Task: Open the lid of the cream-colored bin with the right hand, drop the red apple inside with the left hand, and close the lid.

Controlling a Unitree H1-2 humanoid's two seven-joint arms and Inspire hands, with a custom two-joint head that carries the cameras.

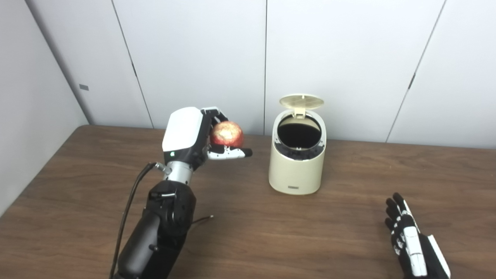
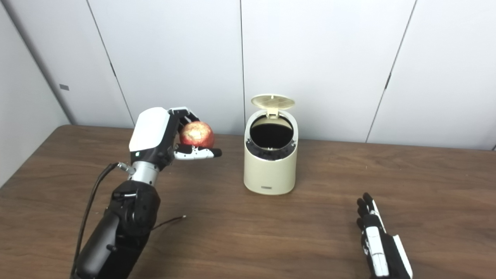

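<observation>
The cream-colored bin [image 1: 297,170] stands upright near the table's far middle. Its round lid [image 1: 302,101] is tipped up at the back, so the dark opening shows. My left hand [image 1: 193,135] is raised above the table, to the left of the bin and apart from it, shut on the red apple [image 1: 226,134]. The apple sits between the fingers above and the thumb below. My right hand [image 1: 410,240] lies low at the front right, fingers stretched flat and apart, holding nothing.
The brown wooden table [image 1: 348,217] spans the view. White wall panels [image 1: 201,58] rise just behind the bin. A black cable [image 1: 128,209] hangs beside my left forearm, and a thin wire end [image 1: 203,219] lies on the table near it.
</observation>
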